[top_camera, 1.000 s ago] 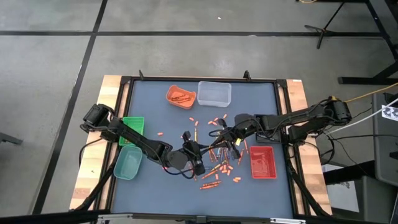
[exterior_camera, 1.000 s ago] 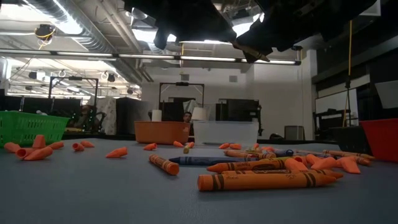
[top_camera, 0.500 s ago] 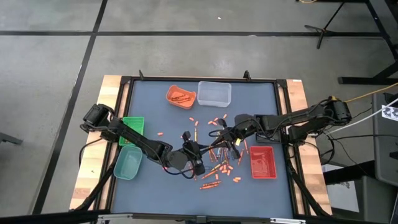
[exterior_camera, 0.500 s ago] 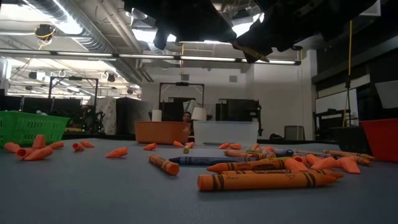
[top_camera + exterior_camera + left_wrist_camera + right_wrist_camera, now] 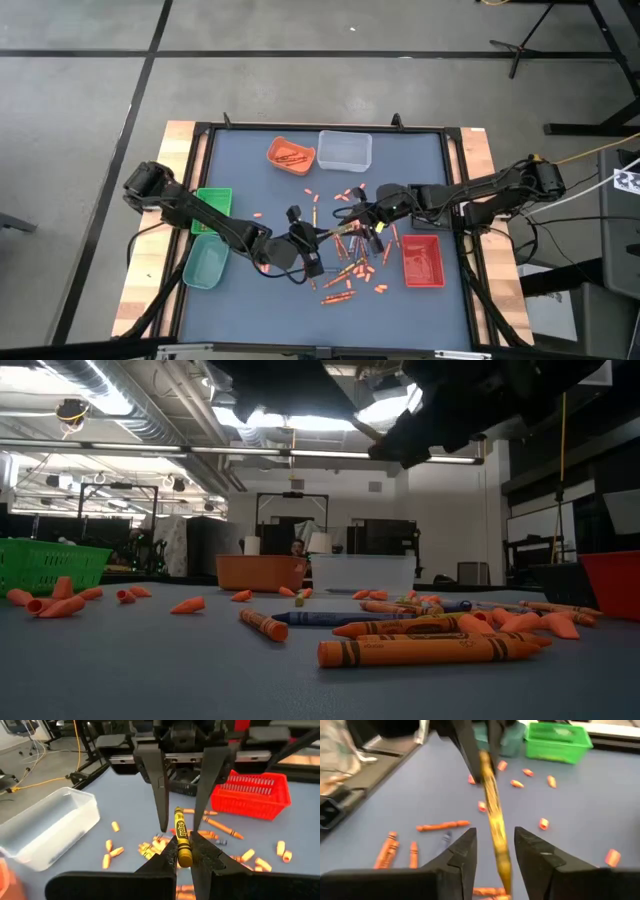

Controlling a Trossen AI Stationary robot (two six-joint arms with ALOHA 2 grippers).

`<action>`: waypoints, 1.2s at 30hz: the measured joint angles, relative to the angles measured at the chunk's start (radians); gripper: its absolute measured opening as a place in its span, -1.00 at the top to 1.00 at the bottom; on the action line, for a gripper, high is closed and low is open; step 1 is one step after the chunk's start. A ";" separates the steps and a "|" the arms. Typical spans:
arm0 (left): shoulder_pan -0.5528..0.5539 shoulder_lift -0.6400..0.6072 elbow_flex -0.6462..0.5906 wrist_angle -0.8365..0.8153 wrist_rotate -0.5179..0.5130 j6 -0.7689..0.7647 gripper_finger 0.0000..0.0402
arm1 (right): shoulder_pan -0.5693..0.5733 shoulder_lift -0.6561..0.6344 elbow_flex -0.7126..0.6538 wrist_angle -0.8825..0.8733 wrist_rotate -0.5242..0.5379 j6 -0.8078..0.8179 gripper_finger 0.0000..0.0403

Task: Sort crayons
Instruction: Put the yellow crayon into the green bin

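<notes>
Many crayons (image 5: 350, 268), mostly orange, lie scattered on the blue-grey table; the low view shows them close up (image 5: 420, 650). Above them, near the table's middle, my left gripper (image 5: 316, 238) (image 5: 186, 846) is shut on a yellow crayon (image 5: 180, 827). My right gripper (image 5: 352, 225) (image 5: 495, 840) faces it and is open. Its two fingers (image 5: 161, 795) stand on either side of the crayon's free end (image 5: 499, 845) without touching it. My left gripper pinches the yellow crayon near its one end (image 5: 183, 854) between the free ends of its two fingers. The crayon sticks out forward past the fingertips, along the fingers, toward my right gripper. It is lifted clear of the table.
An orange tray (image 5: 290, 154) and a clear tray (image 5: 345, 150) stand at the far side. A green basket (image 5: 212, 205) and a teal tray (image 5: 205, 263) are at the left, a red basket (image 5: 422, 260) at the right. Short orange crayon pieces (image 5: 60, 600) lie around.
My right gripper has opened and let go of the yellow crayon, staying where it was. My left gripper keeps hold of the crayon and has risen a little with it.
</notes>
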 joint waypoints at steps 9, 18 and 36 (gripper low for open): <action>0.000 -0.174 0.000 -0.515 0.012 -0.256 0.93 | 0.000 0.000 0.000 -0.145 0.166 -0.001 0.36; 0.000 -0.367 0.000 -1.149 0.126 -0.672 0.93 | 0.001 0.000 0.000 -0.185 0.176 -0.001 0.36; 0.000 -0.409 -0.034 -1.709 0.397 -1.198 0.93 | 0.001 0.000 0.000 -0.183 0.176 -0.004 0.36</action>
